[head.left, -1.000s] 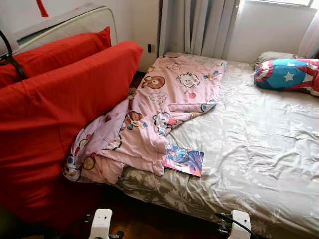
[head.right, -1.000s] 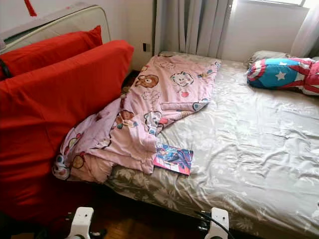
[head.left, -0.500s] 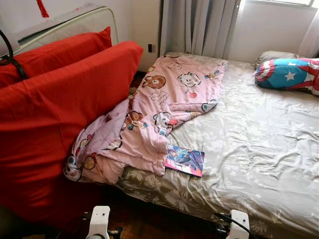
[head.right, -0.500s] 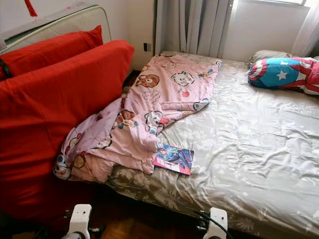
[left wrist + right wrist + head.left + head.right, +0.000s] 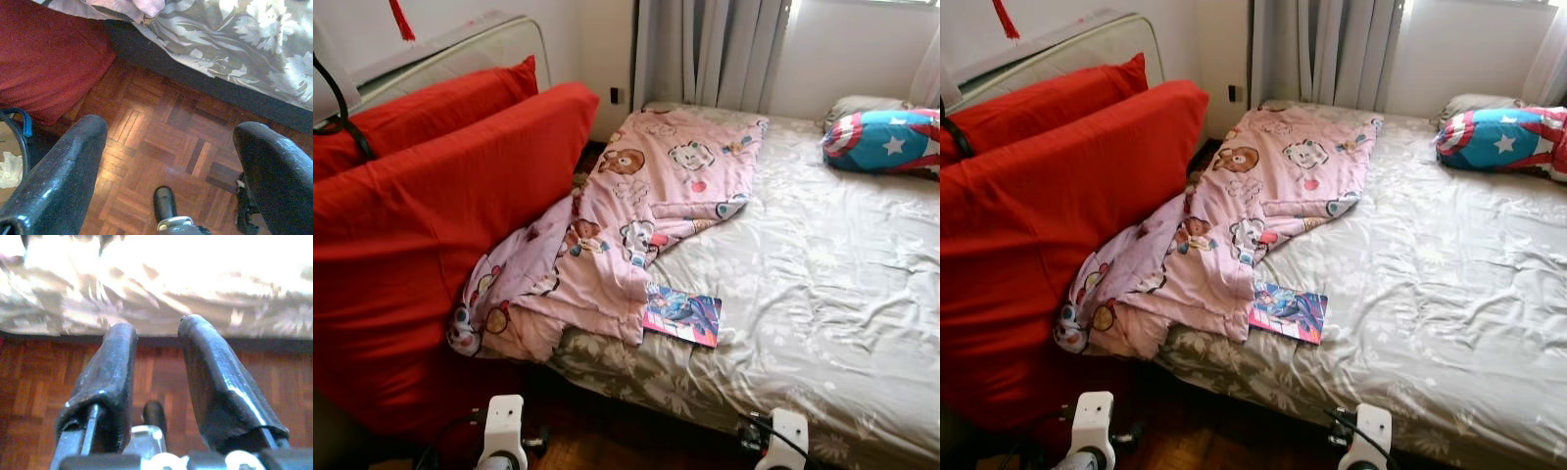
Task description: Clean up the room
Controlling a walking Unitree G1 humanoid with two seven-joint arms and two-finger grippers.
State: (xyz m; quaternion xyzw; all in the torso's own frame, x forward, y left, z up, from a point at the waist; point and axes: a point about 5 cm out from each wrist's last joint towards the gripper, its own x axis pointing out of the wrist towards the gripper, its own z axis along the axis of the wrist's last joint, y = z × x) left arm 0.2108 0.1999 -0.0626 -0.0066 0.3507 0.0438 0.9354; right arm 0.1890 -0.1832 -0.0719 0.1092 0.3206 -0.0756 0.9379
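A pink cartoon-print blanket [image 5: 646, 215] lies crumpled along the bed's left side, and its lower end hangs over the edge. A colourful comic book [image 5: 682, 315] rests on the grey floral sheet [image 5: 822, 294] beside the blanket's corner. A star-shield pillow [image 5: 886, 140] sits at the far right of the bed. Both arms hang low by the bed's near edge, the left wrist [image 5: 504, 431] and the right wrist [image 5: 788, 436]. My left gripper [image 5: 171, 127] is open wide over the parquet. My right gripper [image 5: 156, 323] is open with a narrow gap and holds nothing.
Large red cushions [image 5: 431, 225] lean against the bed's left side, in front of a headboard-like frame. Grey curtains [image 5: 715, 49] hang behind the bed. Parquet floor [image 5: 161, 142] runs between me and the bed. A dark blue-rimmed bin [image 5: 14, 142] holding white paper stands near the left gripper.
The whole picture has shifted slightly down and to the right, so the camera has moved. Nothing on the bed has moved, and both arms still hang low.
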